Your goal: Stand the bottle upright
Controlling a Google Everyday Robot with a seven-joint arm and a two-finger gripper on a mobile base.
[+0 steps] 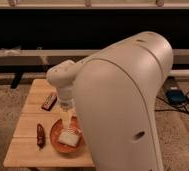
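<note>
A small pale, whitish thing, which I take for a slice of bread (69, 138), lies flat on a round orange-brown plate (55, 134) near the front of the wooden table (35, 92). My gripper (68, 121) hangs from the white wrist (63, 80) and points straight down, just above the bread and plate. Its fingers look open, with nothing between them. The big white arm housing (123, 105) hides the right part of the table.
A brown snack bar (49, 101) lies at the table's left middle. A dark brown slender item (40, 135) lies left of the plate. Carpet surrounds the table; cables and a blue device (175, 95) lie on the floor at the right.
</note>
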